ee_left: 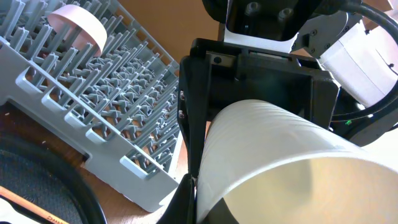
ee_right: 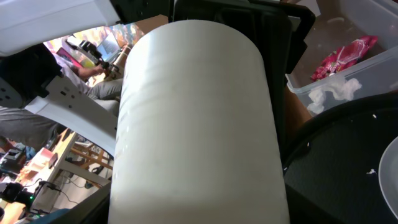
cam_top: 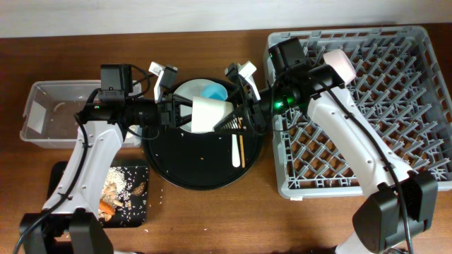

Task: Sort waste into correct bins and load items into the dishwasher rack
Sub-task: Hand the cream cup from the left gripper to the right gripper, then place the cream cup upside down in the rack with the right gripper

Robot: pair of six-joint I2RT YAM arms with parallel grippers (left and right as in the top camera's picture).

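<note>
Two hands meet at the cream cup (cam_top: 207, 114), just beside the dishwasher rack (cam_top: 424, 106). I read the left hand (cam_top: 176, 113) clamped on it; the right hand has closed on it too.

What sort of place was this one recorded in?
Likely a lab bench staged for dish-clearing: wooden table, grey dishwasher rack, clear waste tub, black food-scrap tray.

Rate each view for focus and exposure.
Overhead: sharp and evenly lit, though the round black tray swallows detail. Left wrist: the cream cup looms close and soft, while the rack behind it is crisp. Right wrist: the cream cup fills the frame, bright and nearly featureless; the tub in the corner stays readable.
</note>
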